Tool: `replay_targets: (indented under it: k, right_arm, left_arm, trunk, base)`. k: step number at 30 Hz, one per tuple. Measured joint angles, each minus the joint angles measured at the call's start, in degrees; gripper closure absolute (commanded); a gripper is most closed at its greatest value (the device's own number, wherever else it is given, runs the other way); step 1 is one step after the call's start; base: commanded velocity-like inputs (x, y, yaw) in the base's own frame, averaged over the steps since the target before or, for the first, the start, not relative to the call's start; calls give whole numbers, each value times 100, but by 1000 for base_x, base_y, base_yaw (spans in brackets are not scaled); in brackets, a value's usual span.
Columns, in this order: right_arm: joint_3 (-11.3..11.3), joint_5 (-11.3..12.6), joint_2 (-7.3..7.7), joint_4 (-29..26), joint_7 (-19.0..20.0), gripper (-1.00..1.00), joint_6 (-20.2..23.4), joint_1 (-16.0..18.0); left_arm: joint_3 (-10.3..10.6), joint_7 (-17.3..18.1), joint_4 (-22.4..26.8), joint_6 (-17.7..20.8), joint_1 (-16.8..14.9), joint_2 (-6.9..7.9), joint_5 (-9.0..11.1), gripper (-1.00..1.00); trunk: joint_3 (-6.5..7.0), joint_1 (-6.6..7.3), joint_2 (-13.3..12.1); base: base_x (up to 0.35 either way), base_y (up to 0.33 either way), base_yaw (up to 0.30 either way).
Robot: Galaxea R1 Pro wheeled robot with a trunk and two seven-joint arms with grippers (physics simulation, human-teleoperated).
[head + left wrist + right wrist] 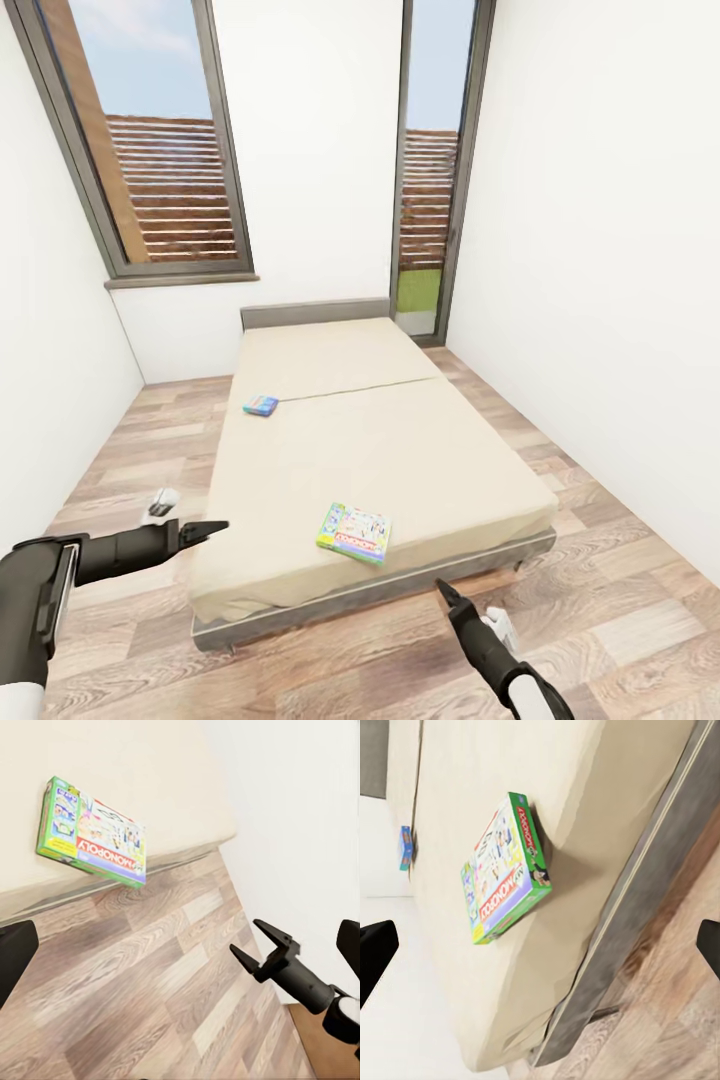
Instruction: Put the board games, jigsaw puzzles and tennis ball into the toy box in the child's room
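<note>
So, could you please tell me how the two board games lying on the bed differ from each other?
The pale green MONOPOLY box is clearly larger than the small blue box. The MONOPOLY box lies near the foot edge of the bed, closest to the robot, while the blue box sits further up, near the seam across the mattress cover. The MONOPOLY box is green-rimmed and multicoloured; the blue one mostly blue. Both lie flat, untouched.
</note>
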State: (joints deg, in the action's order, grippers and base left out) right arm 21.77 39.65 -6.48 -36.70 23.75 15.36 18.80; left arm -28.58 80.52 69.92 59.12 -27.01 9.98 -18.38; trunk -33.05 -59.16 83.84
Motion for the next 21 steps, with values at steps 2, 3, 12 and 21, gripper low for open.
replay_targets:
  k: [2, 3, 12, 21]
  right_arm:
    - [-2, 65, -22, 6, -13, -100, -7, 2]
    - [-3, 90, -33, 9, -20, -100, -9, 3]
    - [-8, 185, -153, 10, -43, -100, -7, 13]
    - [-7, 262, -171, 5, -8, -100, 39, 16]
  left_arm:
    - [0, 113, 0, 1, 0, 66, -7, -100]
    - [0, 171, 0, 2, 0, 106, -9, -100]
    - [19, 891, 0, 21, -2, 749, -11, -100]
    - [26, 894, 0, 31, -1, 1081, 8, -100]
  trunk:
    - [-36, -44, 80]
    - [-54, -66, 120]
    - [-215, -264, 482]
    - [-377, -461, 842]
  base:
    - [0, 0, 0]
    - [0, 0, 0]
    - [0, 0, 0]
    - [0, 0, 0]
